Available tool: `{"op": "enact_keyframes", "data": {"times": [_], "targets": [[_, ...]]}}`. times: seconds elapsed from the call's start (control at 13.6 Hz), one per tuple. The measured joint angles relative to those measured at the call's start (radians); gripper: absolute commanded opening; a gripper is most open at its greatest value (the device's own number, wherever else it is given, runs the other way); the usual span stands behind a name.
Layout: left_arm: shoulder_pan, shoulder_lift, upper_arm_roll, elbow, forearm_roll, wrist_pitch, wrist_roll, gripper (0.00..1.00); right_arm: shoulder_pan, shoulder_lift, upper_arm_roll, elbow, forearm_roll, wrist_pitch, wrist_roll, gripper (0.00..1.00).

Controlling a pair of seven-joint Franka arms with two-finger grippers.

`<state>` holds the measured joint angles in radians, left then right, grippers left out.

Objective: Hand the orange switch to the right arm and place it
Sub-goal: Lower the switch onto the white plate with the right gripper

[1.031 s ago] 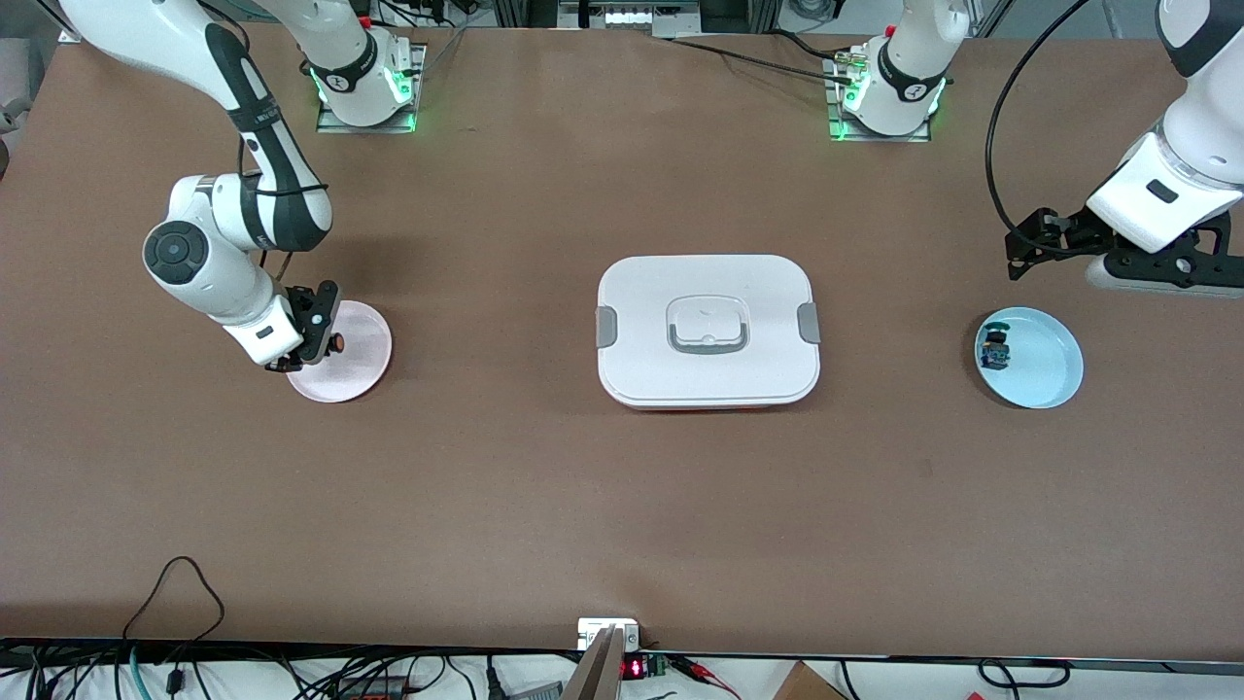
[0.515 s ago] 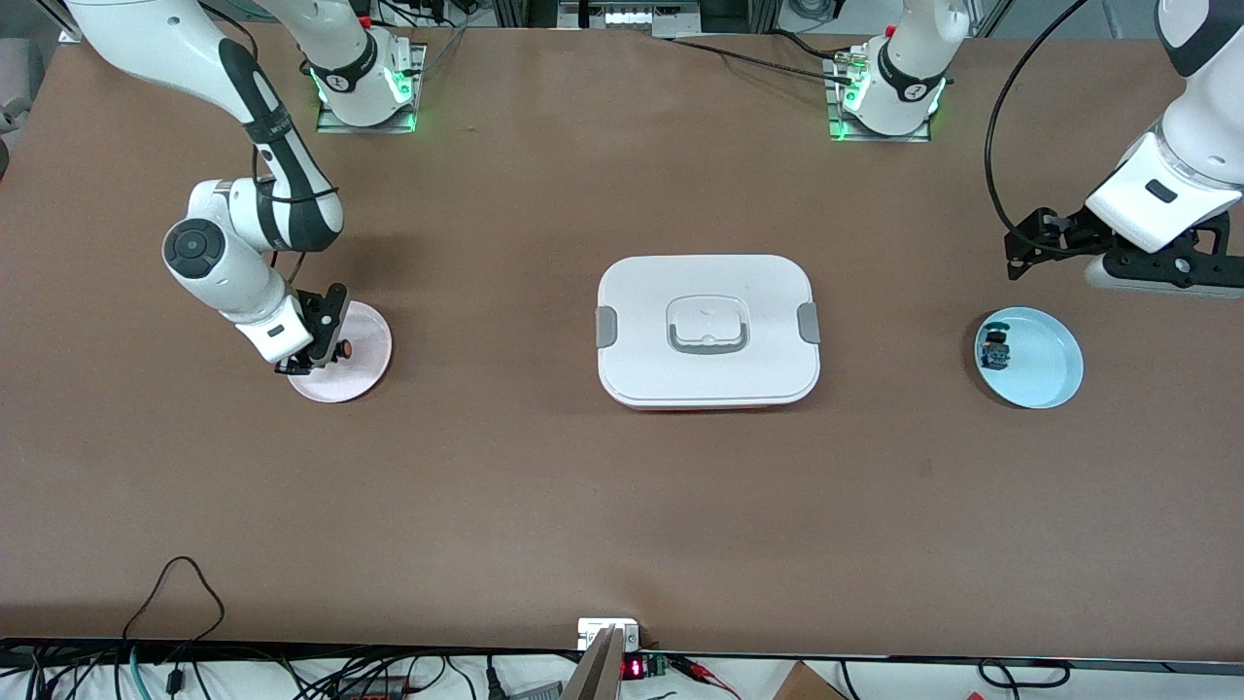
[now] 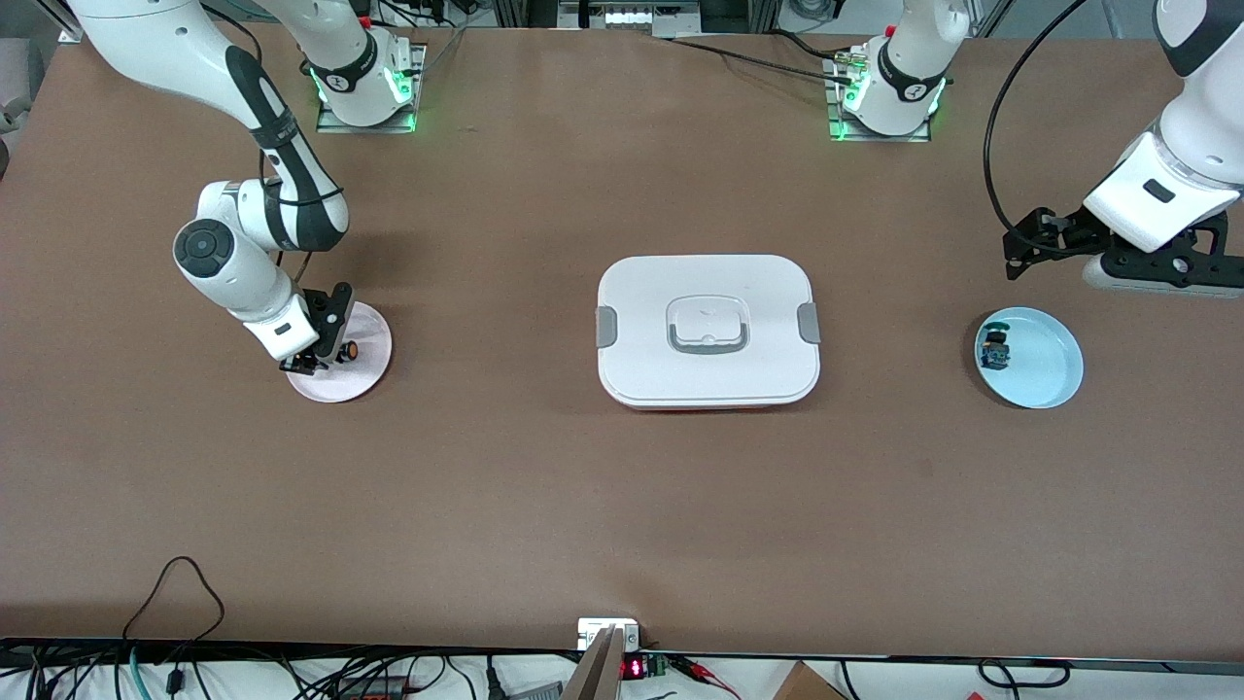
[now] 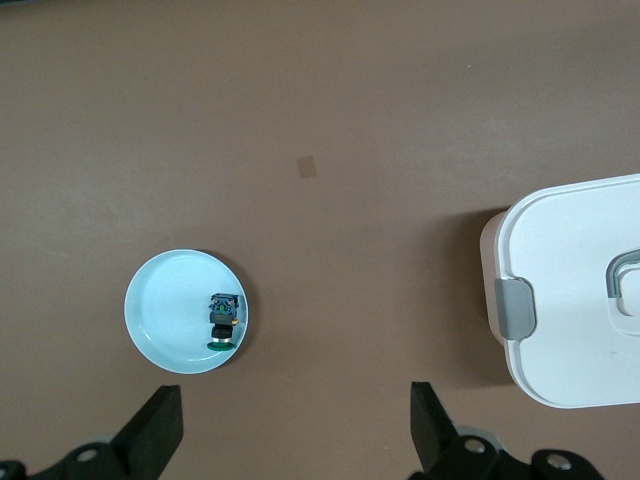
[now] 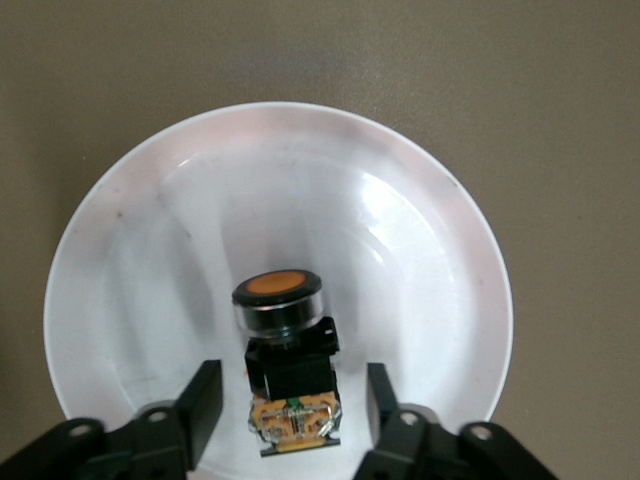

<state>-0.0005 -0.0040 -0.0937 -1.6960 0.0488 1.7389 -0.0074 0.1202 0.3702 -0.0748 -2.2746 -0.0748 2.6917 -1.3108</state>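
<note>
The orange switch (image 3: pixel 348 348) lies on its side on the pink plate (image 3: pixel 362 371) at the right arm's end of the table. In the right wrist view the switch (image 5: pixel 285 345) shows its orange cap, black body and tan metal end. My right gripper (image 3: pixel 328 356) is low over the plate. Its open fingers (image 5: pixel 200 405) stand on either side of the switch's body with a small gap on each side. My left gripper (image 3: pixel 1022 255) is open and empty, up in the air beside the blue plate (image 3: pixel 1050 374).
A green-capped switch (image 3: pixel 994 348) lies in the blue plate at the left arm's end and also shows in the left wrist view (image 4: pixel 224 320). A white lidded box (image 3: pixel 708 331) with grey latches sits mid-table.
My right arm's wrist has shifted a little toward the table's middle, and the gripper and orange switch moved slightly with it over the pink plate. The left arm has barely moved.
</note>
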Motion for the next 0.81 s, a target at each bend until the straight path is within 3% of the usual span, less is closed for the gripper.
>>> {"op": "enact_keyframes", "data": {"times": [0.44, 0.66, 0.81], "targets": [[0.0, 0.0, 0.0, 0.0, 0.0, 0.001, 0.0, 1.0, 0.0, -0.123, -0.001, 0.041, 0.001, -0.169, 0.07, 1.0], [0.0, 0.0, 0.0, 0.0, 0.0, 0.001, 0.0, 1.0, 0.0, -0.183, -0.001, 0.133, 0.004, -0.334, 0.102, 1.0], [0.0, 0.0, 0.0, 0.0, 0.0, 0.001, 0.0, 1.0, 0.0, -0.194, -0.001, 0.23, 0.054, -0.467, 0.115, 1.0]]}}
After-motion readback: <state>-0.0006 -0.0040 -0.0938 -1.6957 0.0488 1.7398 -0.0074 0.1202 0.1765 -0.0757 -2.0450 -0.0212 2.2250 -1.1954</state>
